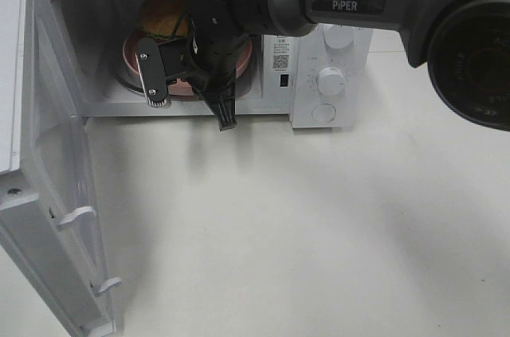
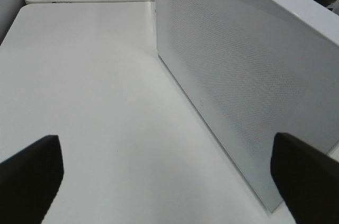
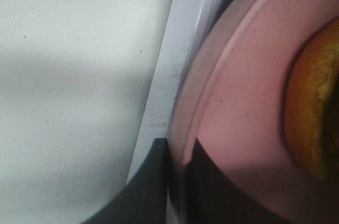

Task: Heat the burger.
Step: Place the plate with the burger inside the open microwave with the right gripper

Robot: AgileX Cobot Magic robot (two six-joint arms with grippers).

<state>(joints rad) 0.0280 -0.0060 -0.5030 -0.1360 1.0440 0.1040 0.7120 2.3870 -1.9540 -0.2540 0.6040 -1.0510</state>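
- Bench (image 1: 319, 233): white and flat, filling the high view from centre to 6 o'clock.
- Microwave oven (image 1: 351, 58): white, at 12 o'clock on the bench, cavity facing 6 o'clock. Control panel sits at 3 o'clock of the cavity.
- Oven door (image 1: 48, 154): fully swung out, running from 9 toward 7 o'clock of the high view. The left wrist view shows its dotted mesh panel standing on edge above the bench.
- Right arm (image 1: 358, 2): dark, enters from 2 o'clock and reaches across the middle into the cavity mouth.
- Pink plate (image 1: 130, 54): round, lying flat on the cavity floor, partly hidden by the arm.
- Burger (image 1: 163, 14): on the pink plate inside the cavity, toward the plate's 11 o'clock. The golden-brown bun shows; its layers are partly visible, a yellowish edge and a dark patty.
- Right gripper (image 3: 177, 152): narrow, pinching the pink plate's rim, one finger outside the rim and one on the plate's inner face. It is at about the plate's 6 o'clock side and apart from the burger.
- Left gripper (image 2: 164, 150): wide, nothing between the fingers. It hangs above bare bench beside the door and does not appear in the high view.
- Two round white knobs, upper (image 1: 340, 37) and lower (image 1: 330, 80), on the control panel.
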